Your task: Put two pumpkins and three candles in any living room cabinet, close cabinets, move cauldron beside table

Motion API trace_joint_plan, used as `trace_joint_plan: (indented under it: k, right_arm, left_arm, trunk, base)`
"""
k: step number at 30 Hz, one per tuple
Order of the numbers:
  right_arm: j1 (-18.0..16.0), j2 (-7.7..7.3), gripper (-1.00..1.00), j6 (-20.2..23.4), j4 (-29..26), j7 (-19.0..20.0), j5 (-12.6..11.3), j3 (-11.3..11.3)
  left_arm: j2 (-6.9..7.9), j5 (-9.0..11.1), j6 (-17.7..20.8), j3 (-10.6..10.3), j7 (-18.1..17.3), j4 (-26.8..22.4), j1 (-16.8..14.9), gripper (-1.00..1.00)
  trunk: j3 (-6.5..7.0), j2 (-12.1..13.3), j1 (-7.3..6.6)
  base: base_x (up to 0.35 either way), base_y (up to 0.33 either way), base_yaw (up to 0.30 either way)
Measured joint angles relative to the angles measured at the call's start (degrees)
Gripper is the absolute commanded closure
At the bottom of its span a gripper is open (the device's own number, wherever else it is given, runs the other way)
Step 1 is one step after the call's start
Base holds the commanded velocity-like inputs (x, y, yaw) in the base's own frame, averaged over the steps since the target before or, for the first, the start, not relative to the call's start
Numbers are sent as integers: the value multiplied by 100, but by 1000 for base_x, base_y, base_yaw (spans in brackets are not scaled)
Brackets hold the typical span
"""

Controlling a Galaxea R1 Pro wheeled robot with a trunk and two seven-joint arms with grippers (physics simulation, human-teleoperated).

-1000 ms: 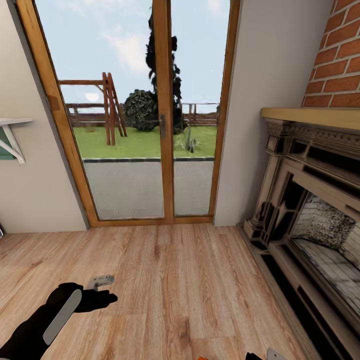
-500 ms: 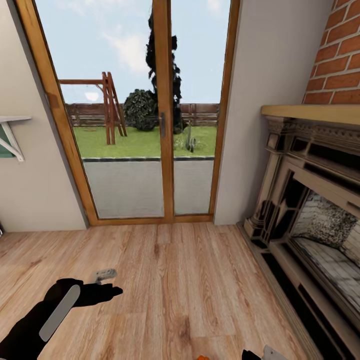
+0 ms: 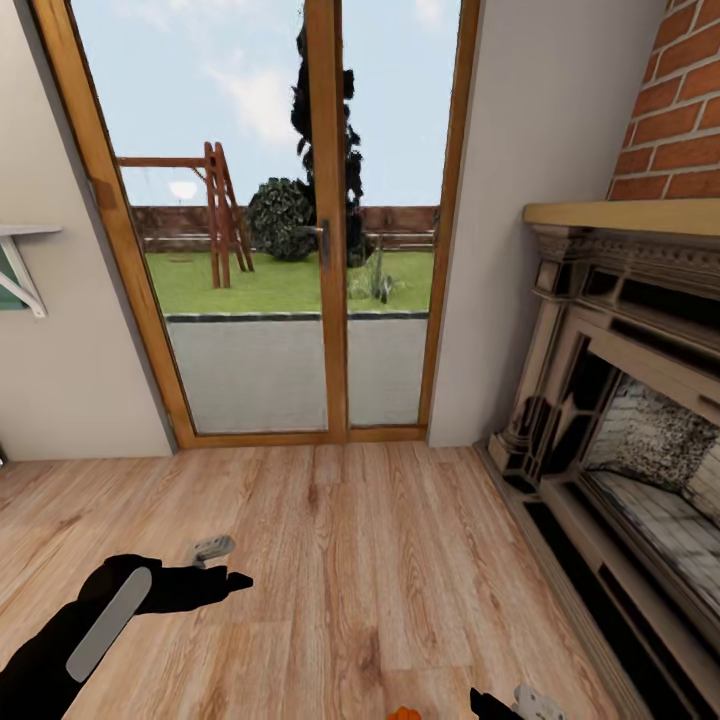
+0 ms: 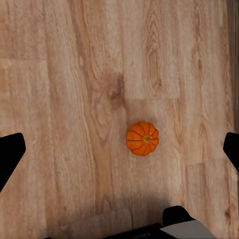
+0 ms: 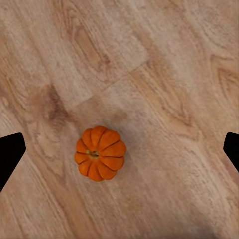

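Hanging over bare floor (image 3: 380, 560), both sets of jaws stand wide apart and hold nothing: each wrist view shows only dark fingertips at the two side edges with wood grain between them. The right gripper (image 5: 119, 149) has the pumpkin (image 5: 100, 153) almost centred in its gap, sitting upright on the boards with its stem facing the camera, a little toward one fingertip. The left gripper (image 4: 119, 149) sees the same pumpkin (image 4: 143, 138) smaller, so it looks to be farther off. In the head view the pumpkin (image 3: 404, 714) is a sliver of orange just beside the right gripper (image 3: 520, 703), while the left gripper (image 3: 215, 570) is well apart from it. The pumpkin is round, so no axis matters; my judgement is that the right arm is nearer and a straight descent would put the jaws around it. The fireplace (image 3: 620, 420) lies beyond the pumpkin on the right arm's side.
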Motion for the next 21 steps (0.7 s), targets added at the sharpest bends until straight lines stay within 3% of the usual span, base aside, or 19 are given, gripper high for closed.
trace_joint_plan:
  k: [6,21]
  right_arm:
    - [0,1,-100,36,6,-33,0,5]
    - [0,3,-100,14,4,-38,-12,3]
  left_arm:
    - [11,376,55,10,-9,0,18,-100]
    - [-1,422,117,1,-5,0,21,-100]
  trunk:
    - [-108,-241,132]
    - [-377,-842,461]
  base:
    - [0,0,0]
    - [0,0,0]
